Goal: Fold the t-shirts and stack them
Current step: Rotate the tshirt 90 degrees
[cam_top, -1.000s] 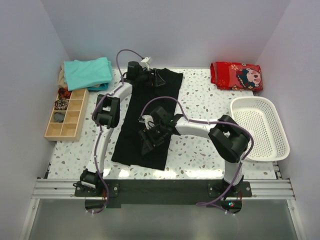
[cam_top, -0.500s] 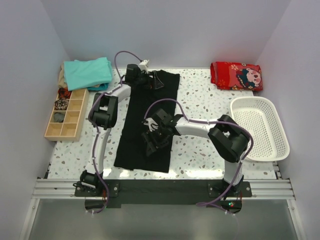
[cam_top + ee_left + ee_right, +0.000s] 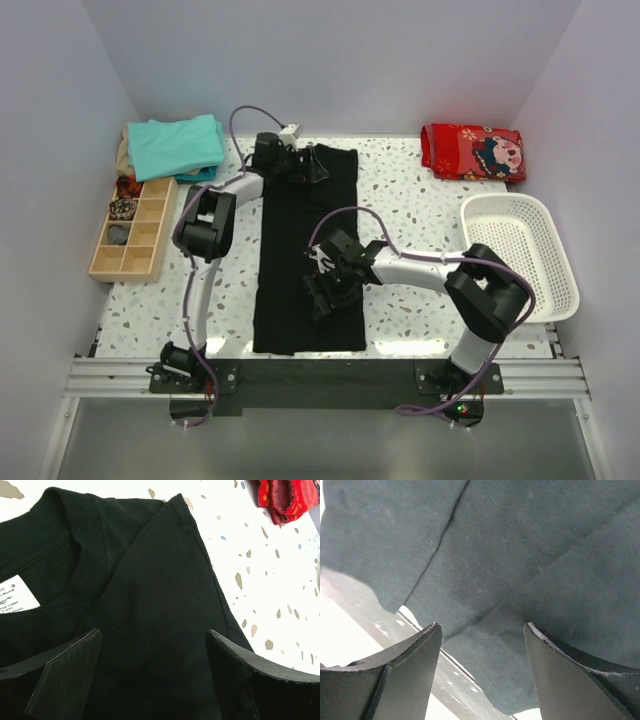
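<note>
The black t-shirt (image 3: 290,240) lies as a long narrow strip from the table's back toward its near edge. My left gripper (image 3: 318,166) hovers open over its collar end. In the left wrist view the collar and a white label (image 3: 15,595) show, with black cloth (image 3: 150,570) beneath the spread gripper (image 3: 155,650). My right gripper (image 3: 328,298) stands open over the strip's lower part. In the right wrist view its gripper (image 3: 482,640) spans the shirt's hem (image 3: 520,540). Folded teal t-shirts (image 3: 175,145) are stacked at the back left.
A wooden compartment tray (image 3: 130,232) sits at the left. A folded red printed cloth (image 3: 472,150) lies at the back right, seen too as red cloth (image 3: 290,500) in the left wrist view. A white basket (image 3: 520,260) stands on the right.
The shirt's lower end has swung to the right, so the strip now lies straight. My right gripper moved right and nearer the front edge with it. The left gripper barely shifted.
</note>
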Robot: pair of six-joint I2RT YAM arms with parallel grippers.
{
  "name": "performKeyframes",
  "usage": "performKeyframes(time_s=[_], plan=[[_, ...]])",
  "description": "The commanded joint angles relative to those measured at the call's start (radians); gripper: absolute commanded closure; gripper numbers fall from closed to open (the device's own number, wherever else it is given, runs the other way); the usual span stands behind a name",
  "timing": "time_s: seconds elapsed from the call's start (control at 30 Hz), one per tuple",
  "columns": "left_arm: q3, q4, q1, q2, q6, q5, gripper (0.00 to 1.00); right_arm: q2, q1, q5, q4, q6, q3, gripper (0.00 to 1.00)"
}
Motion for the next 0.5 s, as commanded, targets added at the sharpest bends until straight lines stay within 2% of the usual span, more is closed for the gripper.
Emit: performKeyframes(time_s=[0.0,0.07,0.13,0.17,0.27,0.37,0.47], plan=[[-0.008,-0.037,-0.02,-0.101,0.041,-0.069,0.09,-0.117,0.003,0.147,-0.078,-0.057,0.002,0.28],[-0.015,-0.061,-0.035,-0.185,0.093,-0.139,0.07,-0.198,0.003,0.2,-0.067,-0.082,0.032,0.27],[-0.034,-0.098,-0.063,-0.284,0.132,-0.271,0.05,-0.237,0.002,0.257,-0.065,-0.106,0.056,0.26],[-0.044,-0.107,-0.07,-0.322,0.155,-0.314,0.04,-0.272,0.002,0.33,-0.065,-0.112,0.075,0.26],[-0.135,-0.121,-0.09,-0.469,0.135,-0.481,0.0,-0.333,-0.001,0.459,-0.059,-0.125,0.089,0.23],[-0.286,-0.141,-0.09,-0.621,0.04,-0.564,0.0,-0.367,-0.032,0.598,-0.102,-0.092,0.091,0.14],[-0.515,-0.152,-0.092,-0.786,-0.023,-0.574,0.0,-0.387,-0.09,0.6,-0.137,-0.063,0.047,0.14]])
